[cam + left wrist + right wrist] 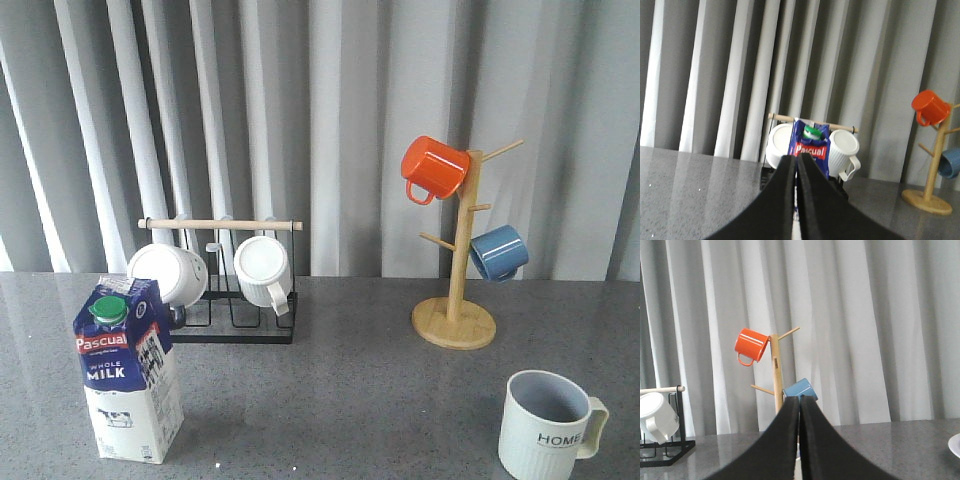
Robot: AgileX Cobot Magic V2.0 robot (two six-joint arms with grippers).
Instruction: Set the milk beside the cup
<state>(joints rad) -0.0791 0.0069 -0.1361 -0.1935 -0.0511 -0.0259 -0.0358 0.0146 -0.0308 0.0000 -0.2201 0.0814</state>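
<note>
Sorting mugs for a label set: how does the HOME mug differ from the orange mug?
The HOME mug stands upright on the table; the orange mug hangs tilted on the wooden tree. The HOME mug is pale, ribbed and lettered; the orange mug is smooth and plain. Both have one handle.

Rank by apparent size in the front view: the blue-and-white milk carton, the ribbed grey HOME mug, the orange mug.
1. Blue-and-white milk carton, clearly largest.
2. Ribbed grey HOME mug.
3. Orange mug, smallest, though it hangs farther from the camera, so its true size against the HOME mug is unsure.
</note>
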